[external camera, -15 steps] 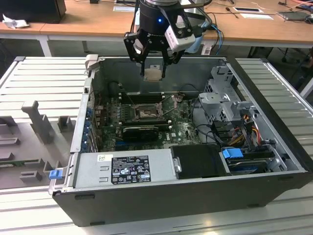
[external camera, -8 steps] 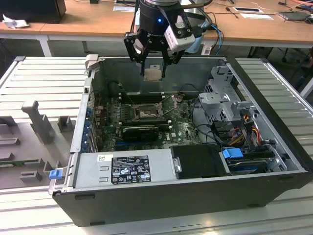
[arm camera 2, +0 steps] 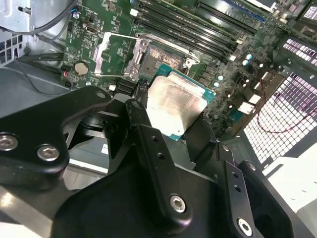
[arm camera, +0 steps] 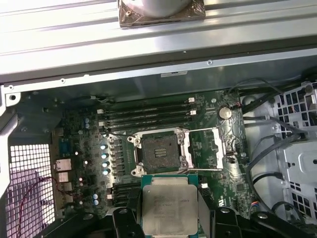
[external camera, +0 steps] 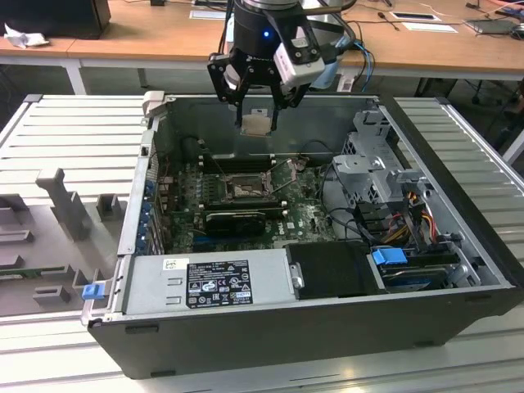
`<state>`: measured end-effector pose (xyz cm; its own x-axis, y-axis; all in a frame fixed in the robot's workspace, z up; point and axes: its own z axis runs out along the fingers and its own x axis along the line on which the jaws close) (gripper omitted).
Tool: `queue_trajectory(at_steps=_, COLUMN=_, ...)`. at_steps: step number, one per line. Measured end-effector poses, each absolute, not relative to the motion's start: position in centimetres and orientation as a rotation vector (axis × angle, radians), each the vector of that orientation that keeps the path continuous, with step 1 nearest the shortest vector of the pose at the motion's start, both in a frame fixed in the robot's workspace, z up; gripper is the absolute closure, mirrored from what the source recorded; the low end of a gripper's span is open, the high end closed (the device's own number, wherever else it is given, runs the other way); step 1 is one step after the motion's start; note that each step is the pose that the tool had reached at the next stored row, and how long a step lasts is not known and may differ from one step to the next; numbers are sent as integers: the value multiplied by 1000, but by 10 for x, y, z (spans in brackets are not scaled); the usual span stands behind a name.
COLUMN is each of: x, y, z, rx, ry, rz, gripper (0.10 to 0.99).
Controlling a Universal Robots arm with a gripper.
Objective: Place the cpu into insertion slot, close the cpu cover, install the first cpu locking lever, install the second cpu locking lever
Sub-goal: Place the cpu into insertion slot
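Gripper (external camera: 258,121) clenched on the chip (external camera: 256,125), one finger on each of two opposite edges, metal face out.

- Chip hangs above the socket in the open computer case (external camera: 246,336), well clear of the green board (external camera: 307,217).
- Socket (external camera: 244,190) sits lower in the exterior view, about straight beneath the chip.
- First wrist view: chip (arm camera: 169,208) and socket (arm camera: 159,154) near each other, edges roughly square to one another; little twist looks needed, by my reading.
- Socket is bare, its dark centre exposed. Cover frame (arm camera: 221,148) is thrown back flat beside it, on the exterior view's right.
- Second wrist view: fingers (arm camera 2: 141,116) grip the chip (arm camera 2: 176,106) at its sides.
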<state>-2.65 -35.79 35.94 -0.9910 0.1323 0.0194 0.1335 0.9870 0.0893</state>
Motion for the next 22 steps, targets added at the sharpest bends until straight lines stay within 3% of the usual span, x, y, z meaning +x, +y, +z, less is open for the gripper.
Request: queue_trajectory(at_steps=22, x=-30, y=-358, z=359, rx=-277, ry=-3115, rz=-142, gripper=545)
